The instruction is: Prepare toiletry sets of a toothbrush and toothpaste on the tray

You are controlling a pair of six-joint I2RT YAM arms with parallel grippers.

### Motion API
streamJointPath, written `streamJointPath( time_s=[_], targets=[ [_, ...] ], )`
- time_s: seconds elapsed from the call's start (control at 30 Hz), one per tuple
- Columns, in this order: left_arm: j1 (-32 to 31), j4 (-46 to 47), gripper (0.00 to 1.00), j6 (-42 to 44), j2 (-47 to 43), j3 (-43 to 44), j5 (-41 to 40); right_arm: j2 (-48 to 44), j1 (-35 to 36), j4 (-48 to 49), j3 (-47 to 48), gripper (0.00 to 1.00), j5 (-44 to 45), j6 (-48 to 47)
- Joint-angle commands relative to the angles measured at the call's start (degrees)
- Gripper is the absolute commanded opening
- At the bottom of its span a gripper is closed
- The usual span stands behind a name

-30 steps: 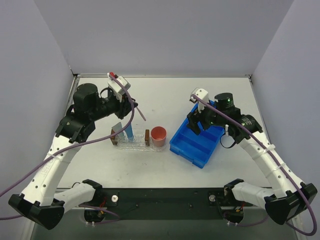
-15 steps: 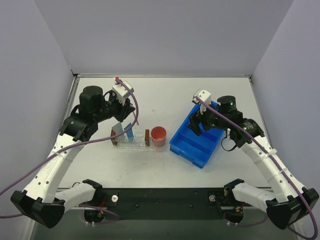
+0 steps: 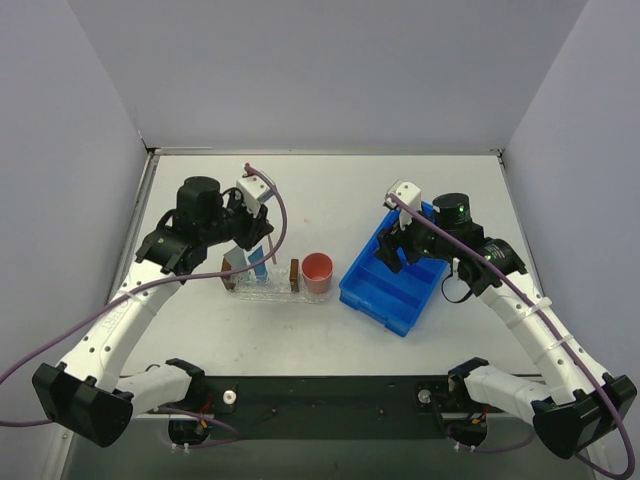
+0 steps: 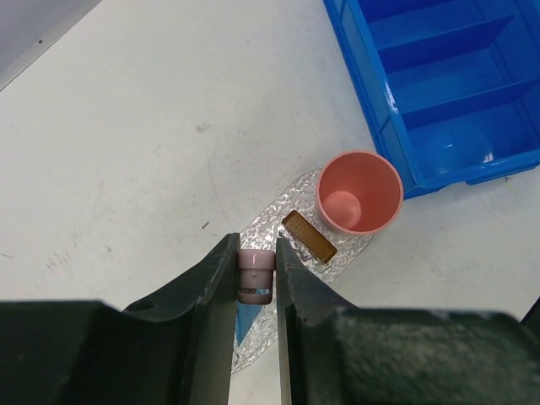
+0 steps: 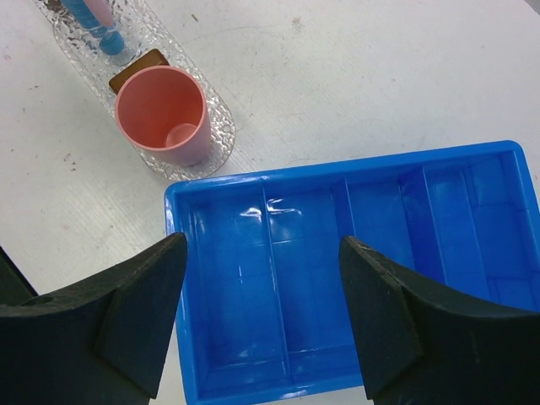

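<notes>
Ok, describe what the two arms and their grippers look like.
The left arm and right arm have white links and black joints, with a purple cable along each. A green light glows on the right arm's joint. The left gripper and right gripper have black, blocky fingers.

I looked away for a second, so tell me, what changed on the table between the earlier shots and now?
The left gripper, shut on the toothbrush, moved down, now above the tray. The right gripper stayed open over the blue bin; the pink cup did not move.
</notes>
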Motion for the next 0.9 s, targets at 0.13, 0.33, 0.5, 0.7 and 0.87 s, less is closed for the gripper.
streamJointPath(
  time_s=[0.13,0.33,0.5,0.7,0.87],
  targets=[
    [-0.18,4.90,0.00,0.58,1.67,-1.71,0.91,-0.09,-0.56,2.23,-0.30,0.68,-0.84,0.48],
    [-0.27,6.14,0.00,0.58,2.55,-2.68,1.43,0.09,-0.56,2.32,-0.39,0.67,-0.93,0.57],
    [-0.36,7.37,0.00,0.32,3.17,-3.91,1.96,0.00,-0.56,2.50,-0.57,0.67,-0.93,0.57],
    [-0.36,8.42,0.00,-0.03,3.87,-5.41,2.57,-0.35,-0.73,2.67,-1.09,0.68,-0.76,0.57],
    [-0.44,10.18,0.00,-0.30,4.05,-6.64,2.84,-0.26,-0.73,2.76,-1.01,0.67,-0.93,0.57]
  ],
)
